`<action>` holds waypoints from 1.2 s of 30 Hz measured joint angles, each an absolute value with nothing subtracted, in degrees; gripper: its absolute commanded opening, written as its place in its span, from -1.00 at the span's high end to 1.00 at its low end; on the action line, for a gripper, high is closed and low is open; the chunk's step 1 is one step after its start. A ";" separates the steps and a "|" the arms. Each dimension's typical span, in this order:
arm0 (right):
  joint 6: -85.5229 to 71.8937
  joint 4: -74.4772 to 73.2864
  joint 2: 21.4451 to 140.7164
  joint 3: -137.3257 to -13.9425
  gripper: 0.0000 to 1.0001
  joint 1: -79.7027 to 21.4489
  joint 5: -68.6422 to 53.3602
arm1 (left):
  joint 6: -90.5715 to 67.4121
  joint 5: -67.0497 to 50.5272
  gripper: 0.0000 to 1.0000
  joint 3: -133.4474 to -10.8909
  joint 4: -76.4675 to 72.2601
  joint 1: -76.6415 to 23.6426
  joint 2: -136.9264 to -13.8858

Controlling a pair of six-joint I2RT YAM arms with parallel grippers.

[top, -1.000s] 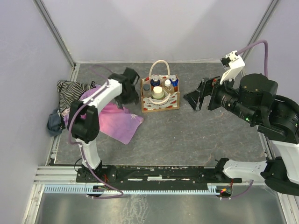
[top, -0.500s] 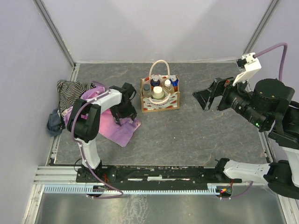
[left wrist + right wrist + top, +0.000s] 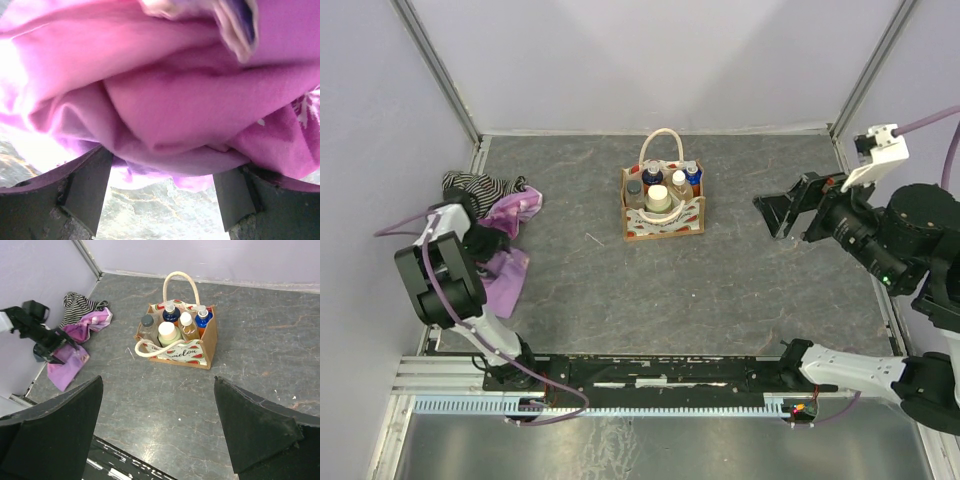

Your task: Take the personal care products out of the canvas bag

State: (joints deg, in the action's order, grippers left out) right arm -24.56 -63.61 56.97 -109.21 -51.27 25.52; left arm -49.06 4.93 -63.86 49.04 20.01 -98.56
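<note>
While bottles (image 3: 175,325) crowd the canvas bag (image 3: 207,347), the wide-open right gripper (image 3: 158,380) should centre over just one; left gripper (image 3: 160,165) gapes against pink cloth (image 3: 175,100).

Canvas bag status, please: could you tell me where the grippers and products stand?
Right gripper open, hovering right of canvas bag. Left gripper open at pink cloth, far left. Five products in bag, none out. Handle arches over them.

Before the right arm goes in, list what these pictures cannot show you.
- Bottles: only caps and upper bodies show in the top and right wrist views; the canvas bag's walls hide lower bodies and labels.
- Bag floor: hidden under the bottles in both views.
- Left gripper: the pink cloth covers its fingertips in the left wrist view, so contact is unclear.
</note>
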 measured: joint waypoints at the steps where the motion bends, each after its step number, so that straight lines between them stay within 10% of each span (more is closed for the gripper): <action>1: -24.56 -63.61 57.25 -109.16 -1.00 -51.27 25.52 | -49.06 5.30 -0.68 -64.36 49.47 22.06 -98.02; 15: -22.61 -65.47 64.07 -106.48 -1.00 -51.24 28.62 | -49.06 7.81 -0.57 -74.02 51.42 28.60 -85.95; 36: -17.80 -63.79 93.45 -113.73 -1.00 -39.46 14.28 | -48.88 -6.15 -0.62 -75.59 40.49 -13.15 -82.56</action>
